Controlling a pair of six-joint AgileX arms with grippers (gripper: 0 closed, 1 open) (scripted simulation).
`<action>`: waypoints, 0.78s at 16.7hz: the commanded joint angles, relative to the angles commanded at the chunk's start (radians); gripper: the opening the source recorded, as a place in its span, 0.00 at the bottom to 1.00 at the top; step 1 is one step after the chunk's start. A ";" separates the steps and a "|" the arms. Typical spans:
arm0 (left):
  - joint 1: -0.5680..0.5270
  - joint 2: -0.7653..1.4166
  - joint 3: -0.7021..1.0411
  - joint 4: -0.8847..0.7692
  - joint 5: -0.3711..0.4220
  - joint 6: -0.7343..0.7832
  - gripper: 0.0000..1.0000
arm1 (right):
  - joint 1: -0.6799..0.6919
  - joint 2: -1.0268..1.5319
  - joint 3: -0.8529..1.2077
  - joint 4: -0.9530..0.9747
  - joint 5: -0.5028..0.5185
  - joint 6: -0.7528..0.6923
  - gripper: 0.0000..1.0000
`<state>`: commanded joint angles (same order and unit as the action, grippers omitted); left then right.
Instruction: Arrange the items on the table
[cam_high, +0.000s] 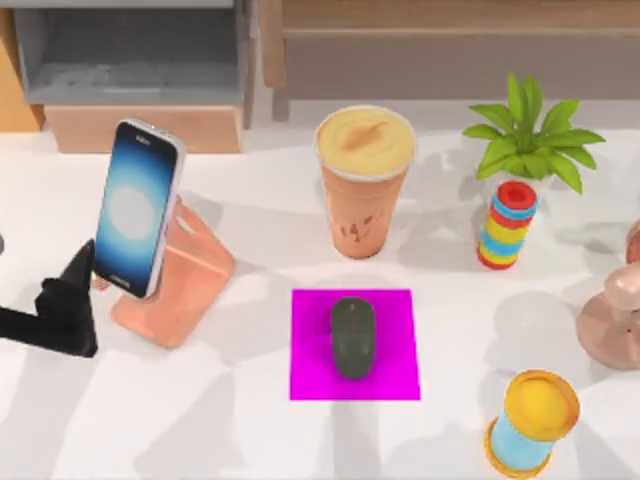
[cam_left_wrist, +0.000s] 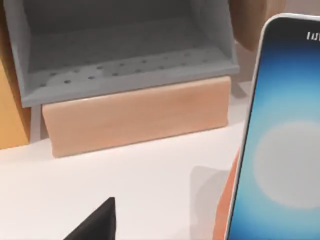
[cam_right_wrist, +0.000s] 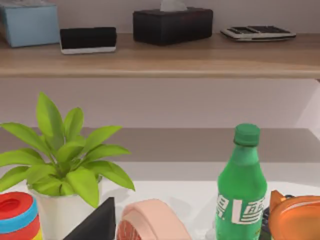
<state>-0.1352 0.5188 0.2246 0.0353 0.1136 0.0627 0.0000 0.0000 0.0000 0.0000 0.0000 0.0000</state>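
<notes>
From above, my left gripper (cam_high: 72, 290) sits by the propped smartphone (cam_high: 138, 208); I cannot tell its state. The mouse (cam_high: 353, 337) lies on the magenta pad (cam_high: 400, 375), the filled cup (cam_high: 364, 182) behind. My left wrist sees the smartphone (cam_left_wrist: 280, 150); my right wrist sees a plant pot (cam_right_wrist: 57, 215).

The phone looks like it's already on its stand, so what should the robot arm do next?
Probably back the left gripper away to the left. The phone leans on the orange stand, the mouse lies on the magenta pad, and the cup stands upright behind it.
</notes>
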 joint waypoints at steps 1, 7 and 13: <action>0.017 -0.074 -0.033 -0.009 -0.014 -0.011 1.00 | 0.000 0.000 0.000 0.000 0.000 0.000 1.00; 0.113 -0.452 -0.195 -0.035 -0.095 -0.056 1.00 | 0.000 0.000 0.000 0.000 0.000 0.000 1.00; 0.135 -0.519 -0.225 -0.035 -0.114 -0.063 1.00 | 0.000 0.000 0.000 0.000 0.000 0.000 1.00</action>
<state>0.0000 0.0000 0.0000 0.0000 0.0000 0.0000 0.0000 0.0000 0.0000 0.0000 0.0000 0.0000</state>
